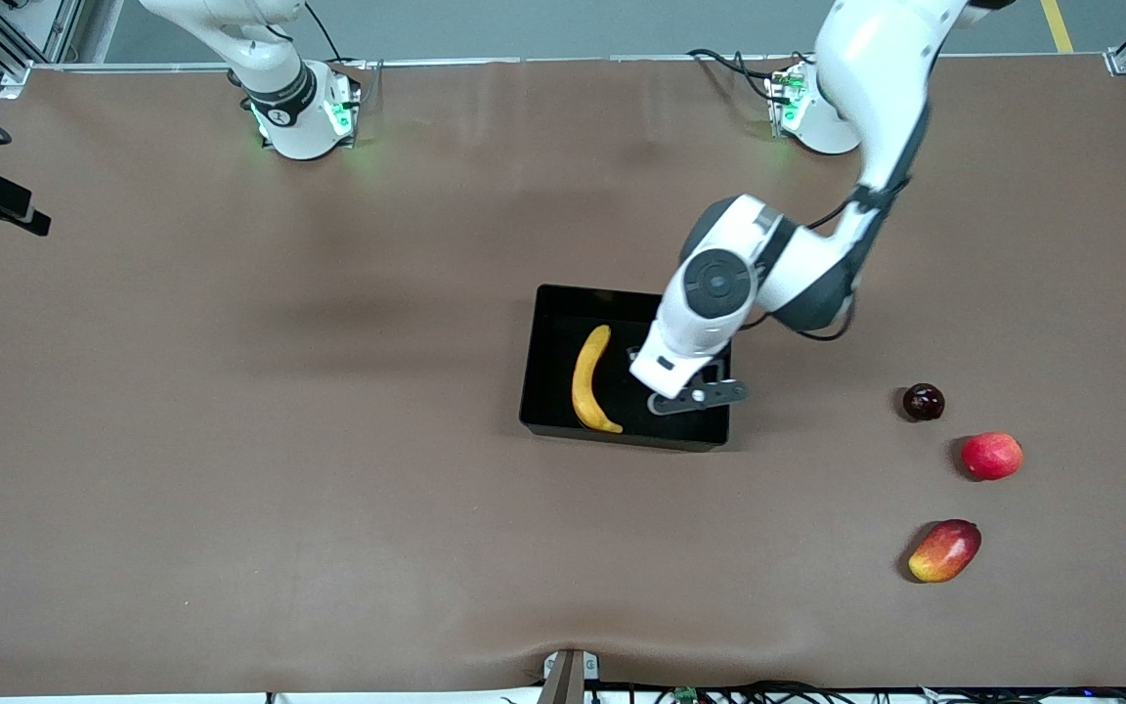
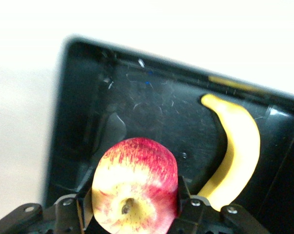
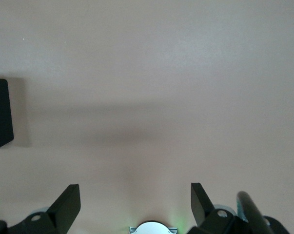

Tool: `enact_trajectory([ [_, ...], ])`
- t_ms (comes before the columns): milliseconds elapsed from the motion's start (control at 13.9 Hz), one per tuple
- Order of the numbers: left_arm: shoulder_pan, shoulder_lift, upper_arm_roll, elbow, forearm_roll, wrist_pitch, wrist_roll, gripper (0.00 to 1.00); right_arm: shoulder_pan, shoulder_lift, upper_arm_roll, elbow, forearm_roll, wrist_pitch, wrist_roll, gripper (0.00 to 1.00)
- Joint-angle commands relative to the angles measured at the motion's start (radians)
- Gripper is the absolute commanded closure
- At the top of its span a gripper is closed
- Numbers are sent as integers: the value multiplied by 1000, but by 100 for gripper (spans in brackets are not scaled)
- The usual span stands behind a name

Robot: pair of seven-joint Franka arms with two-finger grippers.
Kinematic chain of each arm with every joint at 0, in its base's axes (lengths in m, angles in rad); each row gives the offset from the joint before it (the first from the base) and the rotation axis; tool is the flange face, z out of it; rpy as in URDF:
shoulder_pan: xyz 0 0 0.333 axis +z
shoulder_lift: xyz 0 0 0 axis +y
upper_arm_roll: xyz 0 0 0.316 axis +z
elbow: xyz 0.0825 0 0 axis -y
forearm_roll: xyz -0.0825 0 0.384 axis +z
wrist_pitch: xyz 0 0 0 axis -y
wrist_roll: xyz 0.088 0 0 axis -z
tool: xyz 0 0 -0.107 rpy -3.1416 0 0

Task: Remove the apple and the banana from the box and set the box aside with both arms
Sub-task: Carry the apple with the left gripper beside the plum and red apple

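The black box [image 1: 622, 436] sits mid-table with the yellow banana [image 1: 590, 381] lying in it, toward the right arm's end. My left gripper [image 1: 688, 395] hangs over the box's other half; in the front view the hand hides what it holds. In the left wrist view the left gripper [image 2: 134, 207] is shut on the red-and-yellow apple [image 2: 137, 180], a finger pressed on each side, above the box floor [image 2: 151, 112] and beside the banana [image 2: 239, 151]. My right gripper [image 3: 134, 202] waits open over bare table near its base, holding nothing.
Toward the left arm's end of the table lie a small dark red fruit [image 1: 923, 402], a bigger red round fruit [image 1: 992, 456] and a red-yellow mango [image 1: 945, 550]. A black corner [image 3: 0, 114] shows at the edge of the right wrist view.
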Motion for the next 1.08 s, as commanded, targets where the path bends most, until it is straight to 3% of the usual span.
enact_trajectory([
  [0, 119, -46, -1, 38, 10, -43, 153, 100, 25, 93, 5, 18, 9, -11, -9, 0],
  [433, 372, -8, 2, 68, 13, -29, 520, 100, 26, 101, 5, 12, 12, -13, -5, 0],
  [721, 446, 79, 2, 68, 138, 55, 571, 100, 27, 101, 5, 12, 12, -11, -4, 0],
  [1010, 502, 170, 2, 68, 165, 178, 585, 100, 31, 101, 5, 10, 20, -11, 3, 0],
])
